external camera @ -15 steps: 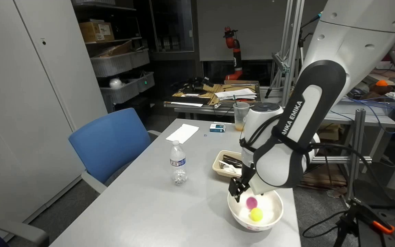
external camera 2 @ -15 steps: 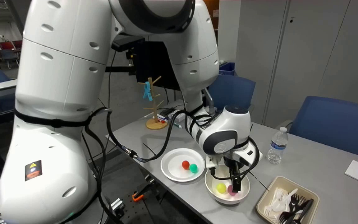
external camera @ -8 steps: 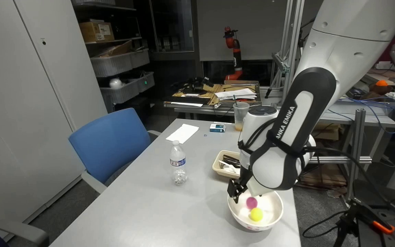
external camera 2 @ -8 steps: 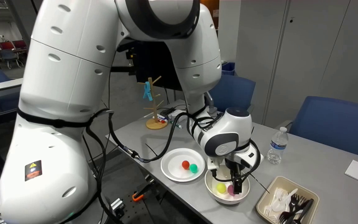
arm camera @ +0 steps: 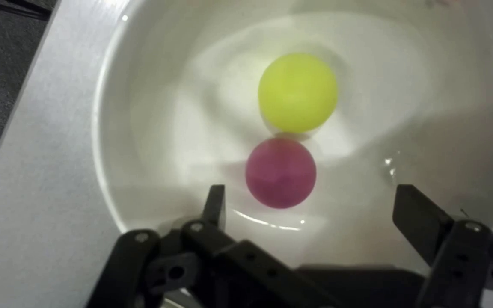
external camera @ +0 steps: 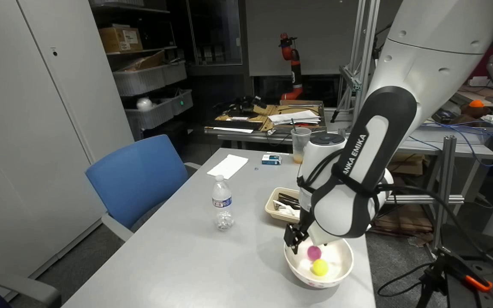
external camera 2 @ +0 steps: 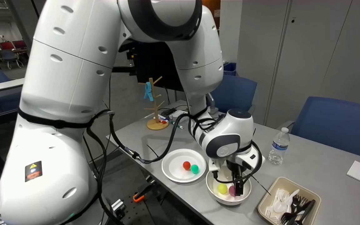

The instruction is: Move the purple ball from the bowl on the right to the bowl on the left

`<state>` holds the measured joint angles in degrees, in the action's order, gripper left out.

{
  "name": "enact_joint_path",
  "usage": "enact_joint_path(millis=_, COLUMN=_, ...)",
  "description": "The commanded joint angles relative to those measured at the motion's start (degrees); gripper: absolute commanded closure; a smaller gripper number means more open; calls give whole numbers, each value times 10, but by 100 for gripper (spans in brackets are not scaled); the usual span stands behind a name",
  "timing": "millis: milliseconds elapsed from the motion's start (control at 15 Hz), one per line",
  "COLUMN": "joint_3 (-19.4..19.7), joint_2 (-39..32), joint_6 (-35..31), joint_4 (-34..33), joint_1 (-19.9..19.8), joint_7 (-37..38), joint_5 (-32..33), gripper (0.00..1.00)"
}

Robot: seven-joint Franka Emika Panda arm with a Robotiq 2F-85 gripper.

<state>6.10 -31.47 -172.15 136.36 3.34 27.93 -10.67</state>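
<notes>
Standing wide apart in the wrist view, the jaws reach over a white bowl (arm camera: pixel 152 107), where the purple ball (arm camera: pixel 280 173) rests with one jaw at its eight o'clock and the yellow ball (arm camera: pixel 298 93) just beside it at twelve. In an exterior view, the white plate (external camera 2: pixel 175 173) lies at the bowl's ten o'clock on the grey surface (external camera 2: pixel 317 168), carrying a red ball (external camera 2: pixel 186 165) and a green ball (external camera 2: pixel 194 169). An upright bottle (external camera 2: pixel 279 148) is at two, a wooden stand (external camera 2: pixel 154 106) farther off toward eleven.
</notes>
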Motion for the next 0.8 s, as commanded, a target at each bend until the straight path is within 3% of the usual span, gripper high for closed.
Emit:
enact_joint_path(millis=0, joint_3=1, joint_2=-8, joint_6=6, joint_4=-11, joint_1=3, joint_7=-11, joint_5=-22, gripper=0)
enact_joint_path(millis=467, joint_3=5, joint_2=-8, joint_6=15, joint_4=-10, joint_1=6, joint_7=-7, joint_5=-21, gripper=2)
enact_joint_path(millis=600, joint_3=6, joint_2=-8, joint_6=18, joint_4=-10, joint_1=6, joint_7=-6, joint_5=-22, gripper=26)
enact_joint_path(millis=733, joint_3=8, joint_2=-8, joint_6=20, joint_4=-10, joint_1=8, joint_7=-4, joint_5=-22, gripper=40)
